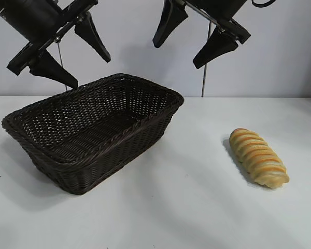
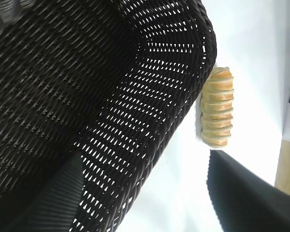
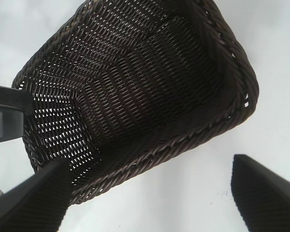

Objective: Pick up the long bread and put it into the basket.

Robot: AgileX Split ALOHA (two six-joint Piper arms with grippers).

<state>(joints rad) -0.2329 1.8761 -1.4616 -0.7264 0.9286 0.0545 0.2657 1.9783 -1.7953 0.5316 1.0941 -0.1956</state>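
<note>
White table fills the front of the outside view, and nothing sits on that near part. A bit farther back, on the right side, lies the long bread. It is flat on the table, all by itself, with nothing touching it. It is well apart from the basket, which sits on the left side of the table. No bread is in the basket.

Both arms hang up high near the back wall. The left gripper hovers over the back left corner of the basket with its fingers spread wide, and it holds nothing. The right gripper hangs above the table between the basket and the bread. Its fingers are spread wide too, and it is empty.

So the job looks like it is at the very start: the bread is not picked up yet. The right gripper is nearer to the bread, so I think it should go. It needs to swing over to the bread, come down with a finger on each long side, and then squeeze gently.
</note>
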